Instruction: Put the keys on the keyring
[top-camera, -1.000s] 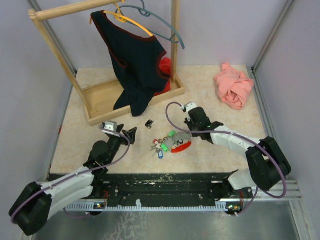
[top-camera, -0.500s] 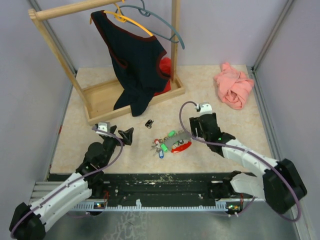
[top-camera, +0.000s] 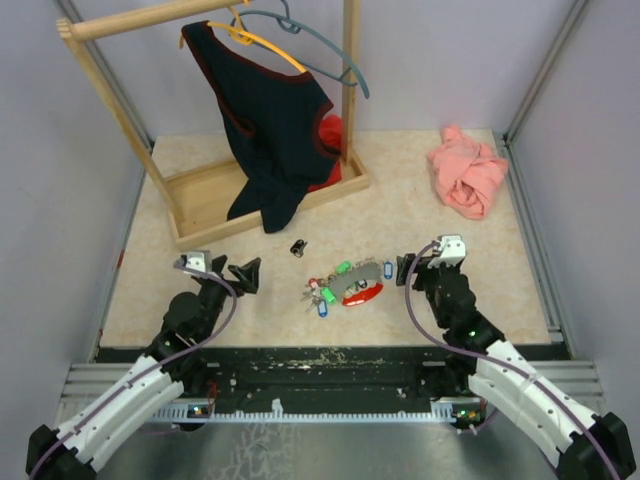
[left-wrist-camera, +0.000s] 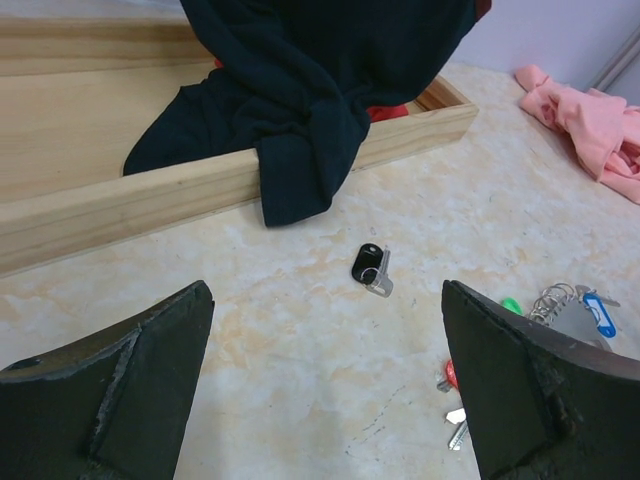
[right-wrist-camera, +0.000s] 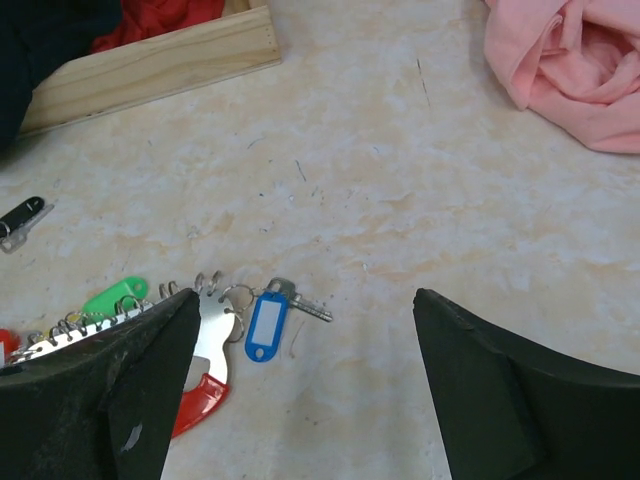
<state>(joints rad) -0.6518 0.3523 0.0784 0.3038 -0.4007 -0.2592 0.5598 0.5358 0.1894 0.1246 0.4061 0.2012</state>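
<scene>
Keys (top-camera: 340, 285) lying in a sideways row between two gaping, empty claws, just beside right gripper (top-camera: 412, 268), farther from left gripper (top-camera: 245, 272).

Front to back, left to right
The cluster of small silvery metal keys with coloured plastic heads (top-camera: 340, 285) lay on the beige marbled surface (top-camera: 500, 260), left hand (top-camera: 246, 268) to its left, right hand (top-camera: 408, 267) to its right, both apart from it. Just behind lay a lone black-headed key (top-camera: 298, 246); further back-left stood a wooden garment rack (top-camera: 200, 205) with a dark top (top-camera: 275, 120) hanging on it, and back-right a crumpled pink cloth (top-camera: 468, 172).
</scene>
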